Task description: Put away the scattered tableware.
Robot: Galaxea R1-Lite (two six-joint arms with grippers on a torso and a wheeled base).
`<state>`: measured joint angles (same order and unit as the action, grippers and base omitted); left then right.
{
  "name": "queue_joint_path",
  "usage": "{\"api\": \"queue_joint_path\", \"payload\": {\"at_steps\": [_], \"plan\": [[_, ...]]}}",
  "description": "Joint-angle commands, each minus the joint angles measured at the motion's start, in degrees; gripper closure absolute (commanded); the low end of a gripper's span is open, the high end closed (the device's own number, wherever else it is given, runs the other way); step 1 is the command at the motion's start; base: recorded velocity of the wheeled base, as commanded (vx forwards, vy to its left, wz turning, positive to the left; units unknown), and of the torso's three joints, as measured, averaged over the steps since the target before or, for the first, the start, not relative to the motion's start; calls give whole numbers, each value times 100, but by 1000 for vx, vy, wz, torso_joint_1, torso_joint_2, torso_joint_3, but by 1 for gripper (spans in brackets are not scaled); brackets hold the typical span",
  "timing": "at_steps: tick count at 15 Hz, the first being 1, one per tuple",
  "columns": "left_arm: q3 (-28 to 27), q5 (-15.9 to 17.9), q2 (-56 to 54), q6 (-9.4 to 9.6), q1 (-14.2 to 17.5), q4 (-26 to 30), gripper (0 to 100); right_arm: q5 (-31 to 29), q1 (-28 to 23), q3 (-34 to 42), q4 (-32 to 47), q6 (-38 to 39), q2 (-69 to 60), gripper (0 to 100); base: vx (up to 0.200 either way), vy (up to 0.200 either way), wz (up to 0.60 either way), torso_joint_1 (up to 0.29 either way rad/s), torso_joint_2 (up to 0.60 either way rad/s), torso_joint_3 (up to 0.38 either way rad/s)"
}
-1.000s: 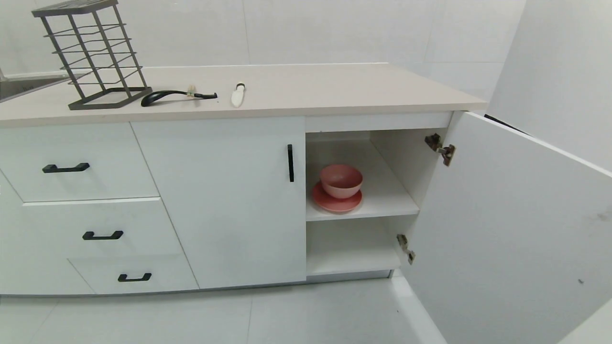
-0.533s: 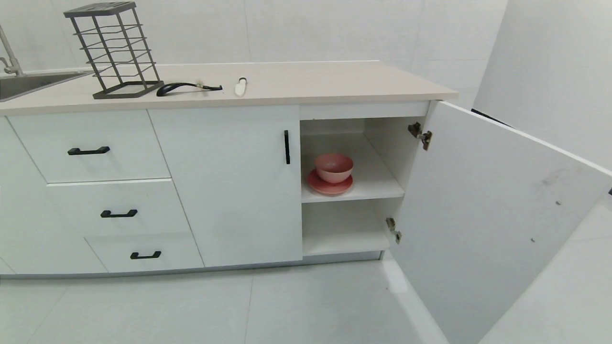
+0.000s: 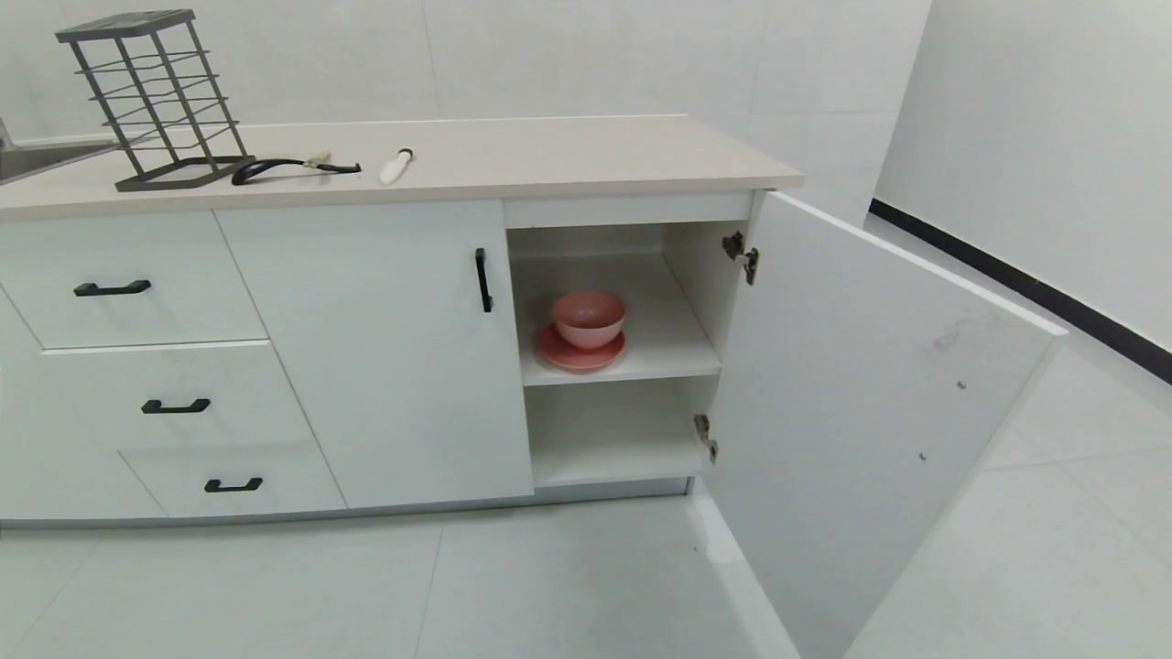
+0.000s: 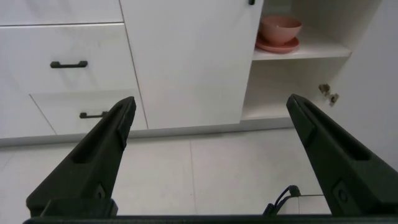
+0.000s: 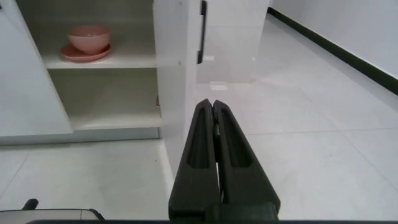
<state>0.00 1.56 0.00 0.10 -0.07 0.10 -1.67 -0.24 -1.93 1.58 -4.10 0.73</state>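
A pink bowl [image 3: 589, 317] sits on a red plate [image 3: 580, 356] on the upper shelf of the open cabinet. On the countertop [image 3: 568, 151] lie a black ladle [image 3: 275, 167] and a small white-handled utensil [image 3: 396, 166]. My left gripper [image 4: 208, 115] hangs low over the floor in front of the cabinet, open, with nothing between its fingers; the bowl [image 4: 281, 28] and plate [image 4: 277, 45] lie beyond it. My right gripper [image 5: 212, 109] is shut and empty, pointing at the edge of the open cabinet door [image 5: 171, 62], with the bowl [image 5: 89, 37] farther off.
The cabinet door [image 3: 851, 384] swings far out into the floor space on the right. A dark wire rack [image 3: 151, 101] stands on the counter by the sink [image 3: 37, 157]. Three drawers with black handles [image 3: 174, 405] are at the left. The lower shelf [image 3: 613, 448] is bare.
The head camera has moved: the whole cabinet now sits farther left and more of the floor and right wall shows. Nothing on the counter or shelf has shifted.
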Motion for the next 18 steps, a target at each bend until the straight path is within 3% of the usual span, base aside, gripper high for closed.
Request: {"api": "queue_joint_path", "payload": {"at_steps": [1, 5, 7, 8, 9, 11, 14, 18], "plan": [[0, 2, 0, -1, 7, -1, 0, 0, -2, 8, -9, -3, 15, 100, 0, -200, 0, 2, 2, 2], [0, 2, 0, -1, -1, -1, 0, 62, 16, 61, -167, -3, 15, 100, 0, -200, 0, 2, 2, 4], [0, 2, 0, -1, -1, -10, 0, 114, 16, 175, -906, 58, 15, 100, 0, -100, 0, -1, 1, 1], [0, 2, 0, -1, -1, -1, 0, 149, -46, -150, -1363, 40, 94, 100, 0, 0, 0, 0, 0, 0], [0, 2, 0, -1, 7, -10, 0, 352, -143, -431, -1266, 23, 419, 100, 0, 0, 0, 0, 0, 0], [0, 2, 0, -1, -1, -10, 0, 1213, -187, -1135, -1231, 14, 1860, 100, 0, 0, 0, 0, 0, 0], [0, 2, 0, -10, -1, -1, 0, 1345, 165, -1811, -1723, -30, 3987, 100, 0, 0, 0, 0, 0, 0], [0, 2, 0, -10, 7, -10, 0, 1354, 402, -1759, -3261, -346, 6229, 100, 0, 0, 0, 0, 0, 0]]}}
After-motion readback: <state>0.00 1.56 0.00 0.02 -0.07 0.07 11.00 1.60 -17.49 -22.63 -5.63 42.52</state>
